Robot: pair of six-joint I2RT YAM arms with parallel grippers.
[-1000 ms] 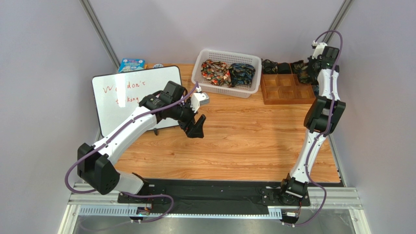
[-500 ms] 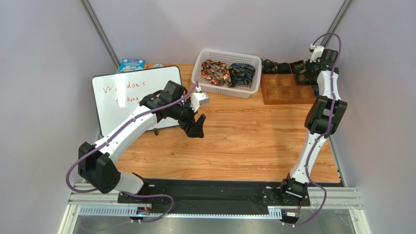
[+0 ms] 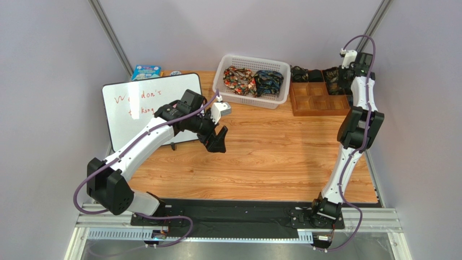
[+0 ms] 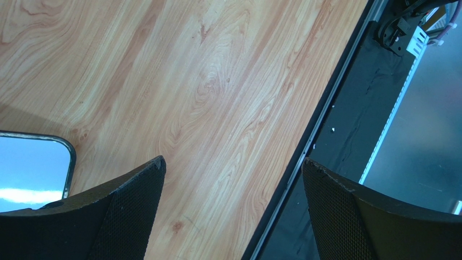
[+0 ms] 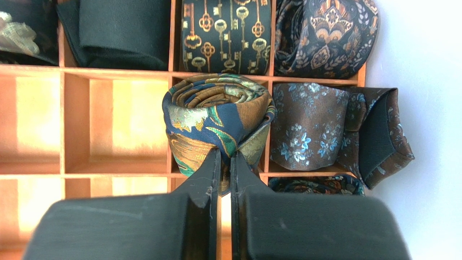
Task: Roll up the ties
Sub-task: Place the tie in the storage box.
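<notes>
Right wrist view: my right gripper (image 5: 225, 162) has its jaws pinched nearly together on the lower fold of a rolled tie (image 5: 217, 116), blue-green-gold, held over a compartment of the wooden tray (image 5: 116, 167) beside other stowed rolls (image 5: 228, 32). I judge this to be the placing step. The next move calls for lowering it square into the cell, then letting go without unrolling it. My left gripper (image 4: 233, 165) hangs wide and empty above the table (image 4: 217, 81). Bunched ties (image 3: 268, 82) wait in the basket (image 3: 255, 57).

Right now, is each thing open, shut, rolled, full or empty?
Left gripper: open, empty.
Right gripper: shut on the blue-green-gold rolled tie.
Blue-green-gold rolled tie: tightly rolled, pinched.
White slotted plastic basket: holds two bunched ties.
Brown wooden compartment tray: partly filled.
</notes>
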